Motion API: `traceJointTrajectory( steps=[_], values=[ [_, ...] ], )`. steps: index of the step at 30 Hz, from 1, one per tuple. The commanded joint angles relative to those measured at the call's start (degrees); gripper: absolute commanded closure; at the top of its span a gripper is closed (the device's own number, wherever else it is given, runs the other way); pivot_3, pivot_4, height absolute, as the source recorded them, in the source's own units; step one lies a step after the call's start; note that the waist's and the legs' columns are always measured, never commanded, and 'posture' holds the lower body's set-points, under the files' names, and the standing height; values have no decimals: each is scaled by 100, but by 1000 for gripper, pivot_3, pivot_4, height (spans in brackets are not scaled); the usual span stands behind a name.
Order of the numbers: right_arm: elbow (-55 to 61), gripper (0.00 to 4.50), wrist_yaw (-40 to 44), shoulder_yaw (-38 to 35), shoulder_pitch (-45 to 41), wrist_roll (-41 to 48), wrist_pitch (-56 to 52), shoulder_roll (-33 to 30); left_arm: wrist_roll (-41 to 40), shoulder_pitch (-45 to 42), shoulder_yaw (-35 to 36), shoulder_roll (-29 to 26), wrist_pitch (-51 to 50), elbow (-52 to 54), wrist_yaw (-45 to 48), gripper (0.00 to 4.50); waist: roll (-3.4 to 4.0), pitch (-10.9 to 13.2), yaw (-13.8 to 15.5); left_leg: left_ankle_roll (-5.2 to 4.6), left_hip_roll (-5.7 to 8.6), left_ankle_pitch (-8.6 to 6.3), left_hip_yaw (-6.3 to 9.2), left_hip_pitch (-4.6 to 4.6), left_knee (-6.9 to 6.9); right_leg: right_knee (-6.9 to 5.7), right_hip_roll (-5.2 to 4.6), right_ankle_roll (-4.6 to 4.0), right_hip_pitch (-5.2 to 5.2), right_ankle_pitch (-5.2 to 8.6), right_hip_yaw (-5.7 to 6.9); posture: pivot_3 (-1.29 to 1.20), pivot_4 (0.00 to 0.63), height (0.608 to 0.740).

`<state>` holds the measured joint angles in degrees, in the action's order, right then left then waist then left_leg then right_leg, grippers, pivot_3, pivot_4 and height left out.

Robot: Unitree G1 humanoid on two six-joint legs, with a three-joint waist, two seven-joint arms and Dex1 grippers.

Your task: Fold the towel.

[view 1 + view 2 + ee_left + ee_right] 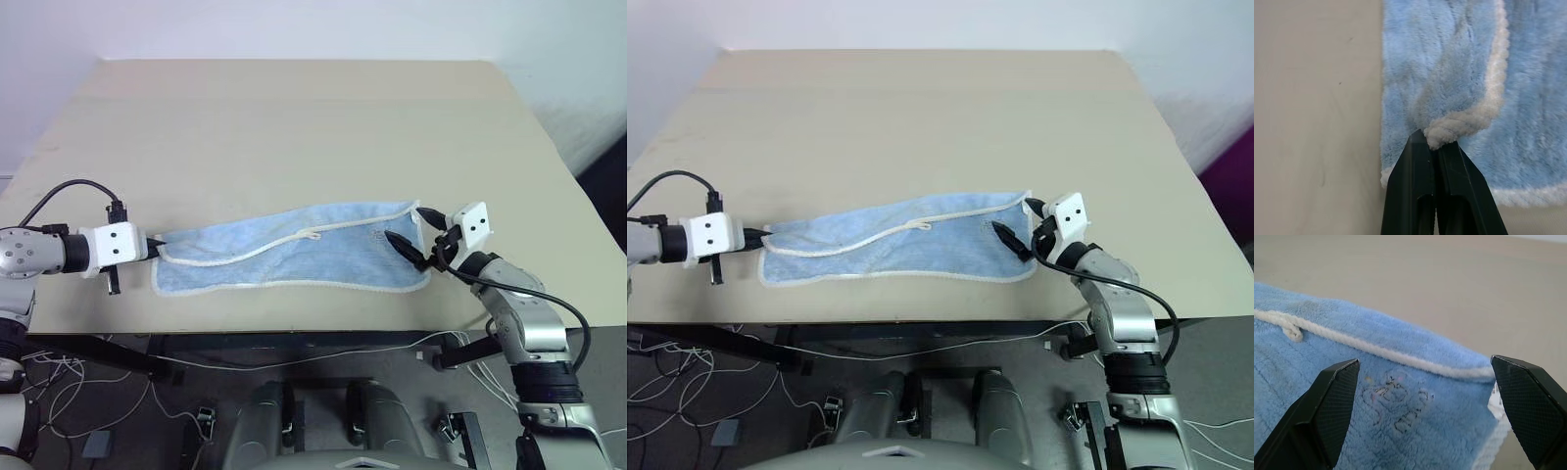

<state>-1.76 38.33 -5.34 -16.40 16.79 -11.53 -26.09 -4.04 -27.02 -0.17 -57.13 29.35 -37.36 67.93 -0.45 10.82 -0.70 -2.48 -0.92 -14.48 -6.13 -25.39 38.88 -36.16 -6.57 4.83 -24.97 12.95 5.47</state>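
The towel (294, 253), light blue with white edging and a small white loop tag (311, 235), lies folded lengthwise on the beige table (294, 127) near its front edge. My left gripper (157, 250) is shut on the towel's left end; in the left wrist view its fingers (1418, 181) pinch a bunched piece of the white edging (1449, 132). At the towel's right end my right gripper (411, 235) stands open, one finger over the cloth and the other past the corner. In the right wrist view its fingertips (1339, 382) straddle the corner with a faint embroidered mark (1398, 401).
The table stretches far back and to both sides of the towel, bare. Its front edge runs just below the towel. Cables and a stand lie on the floor under the edge (294, 357).
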Motion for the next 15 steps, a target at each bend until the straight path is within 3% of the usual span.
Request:
traceJointTrajectory(
  steps=[1,15],
  values=[
    [-46,0,39,217,-199,-460,429,-215,-590,-118,416,171,-653,121,-43,4454,0,0,1,0,0,0,0,0,1,-1,0,0,1,0,0,0,150,740],
    [-1750,0,8,1126,-1298,-2291,2454,-977,-1284,144,896,411,-2135,655,18,4454,-1,0,-16,26,0,16,-1,1,9,-4,0,3,4,2,0,0,150,740]
  ],
)
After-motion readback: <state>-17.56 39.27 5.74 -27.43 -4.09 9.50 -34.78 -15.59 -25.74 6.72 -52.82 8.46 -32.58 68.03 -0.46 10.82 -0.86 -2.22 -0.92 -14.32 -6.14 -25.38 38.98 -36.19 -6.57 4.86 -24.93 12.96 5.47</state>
